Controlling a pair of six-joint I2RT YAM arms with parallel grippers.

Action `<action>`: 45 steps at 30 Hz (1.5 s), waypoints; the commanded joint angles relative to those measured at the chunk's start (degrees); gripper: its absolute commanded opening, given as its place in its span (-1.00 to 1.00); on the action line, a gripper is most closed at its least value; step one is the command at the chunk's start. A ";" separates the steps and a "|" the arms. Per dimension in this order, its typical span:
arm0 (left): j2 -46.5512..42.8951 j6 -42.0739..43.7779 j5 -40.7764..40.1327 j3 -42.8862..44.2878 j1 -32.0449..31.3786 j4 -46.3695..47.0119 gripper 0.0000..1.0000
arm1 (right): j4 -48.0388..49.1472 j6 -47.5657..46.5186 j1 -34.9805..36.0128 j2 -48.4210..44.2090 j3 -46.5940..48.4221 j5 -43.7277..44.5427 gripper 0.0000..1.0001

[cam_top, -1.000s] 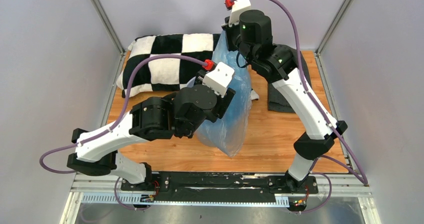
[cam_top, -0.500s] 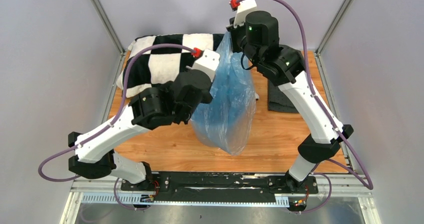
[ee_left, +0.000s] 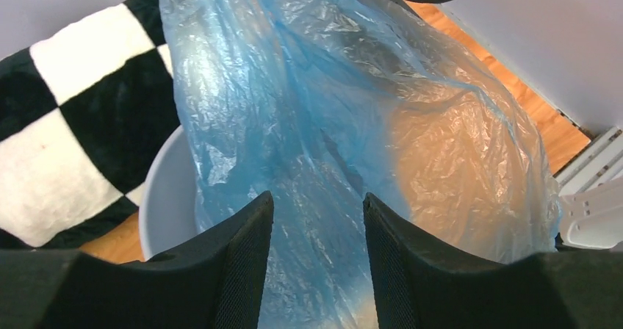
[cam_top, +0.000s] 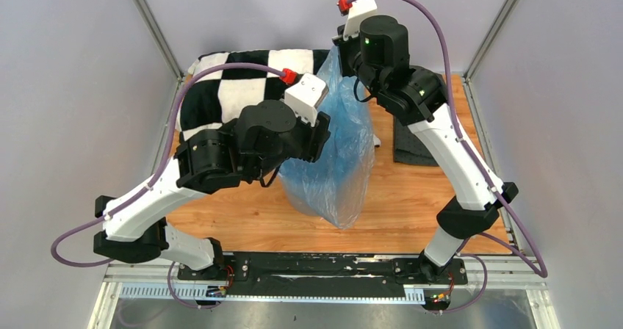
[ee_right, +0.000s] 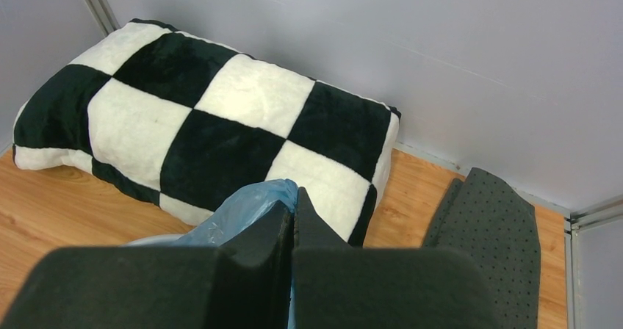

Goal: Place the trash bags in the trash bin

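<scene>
The light-blue trash bag hangs tall from its pinched top and billows down toward the table's front. My right gripper is shut on that top; the right wrist view shows its fingers closed on the bunched plastic. My left gripper is open at the bag's left side, its fingers spread with crinkled plastic just beyond them. The grey trash bin stands under the bag, mostly hidden; only its left rim shows.
A black-and-white checkered pillow lies at the back left, close behind the bin. A dark grey dotted mat lies at the back right by the right arm. Frame posts and grey walls enclose the wooden table.
My right gripper moved the bag's top slightly to the right a second ago and has held still since. My left arm drew back to the left, then turned its gripper in against the bag's side.
</scene>
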 commanded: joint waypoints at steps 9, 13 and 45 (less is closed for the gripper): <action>4.73 -1.61 -0.81 -1.30 -3.83 -1.75 0.15 | -1.31 -1.12 -0.16 0.50 0.93 1.40 -1.00; 5.28 -2.51 -4.21 -2.54 -4.60 -3.98 0.19 | -1.40 -1.01 -0.16 0.41 0.80 1.45 -1.00; -4.65 -0.31 0.64 -12.18 23.28 6.64 -1.00 | -3.35 -0.99 -0.17 -0.12 0.07 -2.04 -0.40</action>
